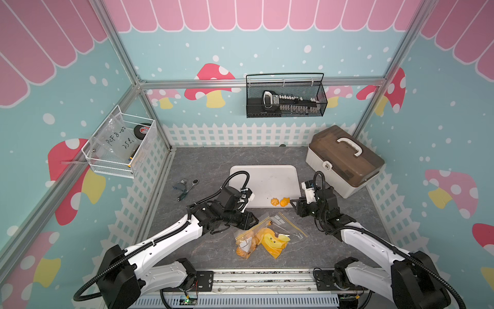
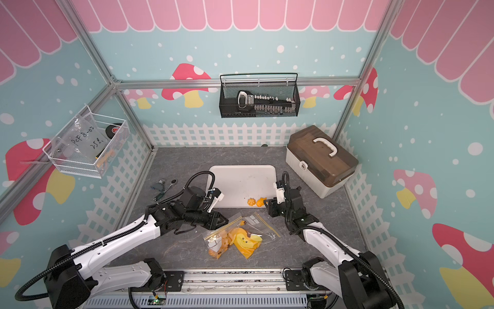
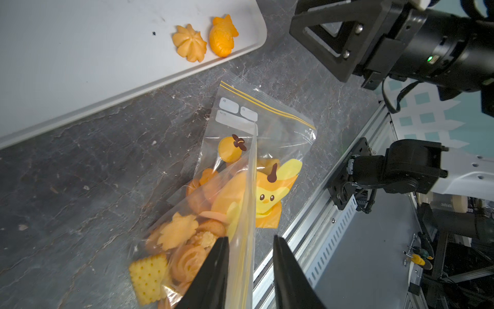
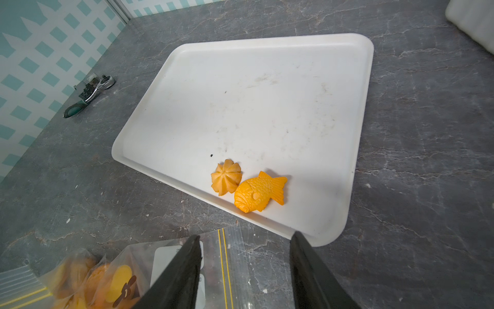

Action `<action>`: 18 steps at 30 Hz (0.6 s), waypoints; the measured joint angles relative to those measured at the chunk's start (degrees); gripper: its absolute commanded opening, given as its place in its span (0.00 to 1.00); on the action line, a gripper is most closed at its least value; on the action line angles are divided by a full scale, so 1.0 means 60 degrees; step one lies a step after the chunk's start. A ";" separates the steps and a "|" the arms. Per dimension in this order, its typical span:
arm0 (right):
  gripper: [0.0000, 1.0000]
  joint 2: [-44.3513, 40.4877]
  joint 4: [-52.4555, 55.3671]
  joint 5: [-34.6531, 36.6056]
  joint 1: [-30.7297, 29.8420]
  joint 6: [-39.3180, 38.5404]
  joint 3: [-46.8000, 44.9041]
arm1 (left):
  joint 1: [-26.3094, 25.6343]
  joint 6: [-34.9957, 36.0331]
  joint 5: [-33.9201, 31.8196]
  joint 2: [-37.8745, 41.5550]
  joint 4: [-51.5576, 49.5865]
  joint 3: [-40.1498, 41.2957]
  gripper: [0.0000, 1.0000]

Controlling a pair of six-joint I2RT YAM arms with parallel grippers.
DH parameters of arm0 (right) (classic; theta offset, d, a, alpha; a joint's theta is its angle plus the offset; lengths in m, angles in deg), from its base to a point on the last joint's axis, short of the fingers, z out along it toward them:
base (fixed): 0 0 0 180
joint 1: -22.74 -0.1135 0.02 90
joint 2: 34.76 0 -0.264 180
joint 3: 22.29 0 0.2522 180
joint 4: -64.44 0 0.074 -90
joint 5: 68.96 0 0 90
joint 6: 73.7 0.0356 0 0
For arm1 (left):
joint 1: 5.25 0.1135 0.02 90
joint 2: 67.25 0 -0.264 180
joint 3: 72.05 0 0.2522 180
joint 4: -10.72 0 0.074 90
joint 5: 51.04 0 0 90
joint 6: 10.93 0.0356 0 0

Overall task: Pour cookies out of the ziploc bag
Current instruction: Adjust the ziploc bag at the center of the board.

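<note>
Ratchet wrench (image 1: 187, 187) on the worktop (image 1: 208, 248), far left. Left claw (image 1: 255, 222) low at the ziploc bag's (image 1: 270, 235) left top edge. In its wrist view the claw (image 3: 251, 240) is spread partway, with a raised fold of bag film in the gap, not clamped. Bag lies on the worktop, just in front of the white tray (image 1: 267, 176), zip end toward the tray. Most cookies (image 3: 181, 240) are inside, bunched at the end away from the zip. Flower cookie (image 4: 226, 177) and fish cookie (image 4: 258, 191) touch on the tray's near edge. Right claw (image 4: 246, 235) spread wide, holding nothing, over the bag's zip end by the tray corner. Toolbox (image 1: 344, 157) at back right.
</note>
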 measured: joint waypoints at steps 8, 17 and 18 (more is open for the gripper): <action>0.53 0.0000 -0.0004 0.0000 0.0000 0.0004 0.0000 | 0.0000 -0.0015 -0.0248 -0.0113 0.0018 0.0051 0.36; 0.51 0.0029 -0.0011 0.0000 0.0000 0.0004 0.0000 | -0.0004 0.0007 -0.0251 -0.0204 -0.0015 0.0058 0.00; 0.51 0.0033 -0.0015 0.0004 0.0000 0.0004 0.0000 | -0.0004 0.0007 -0.0251 -0.0200 -0.0022 0.0058 0.00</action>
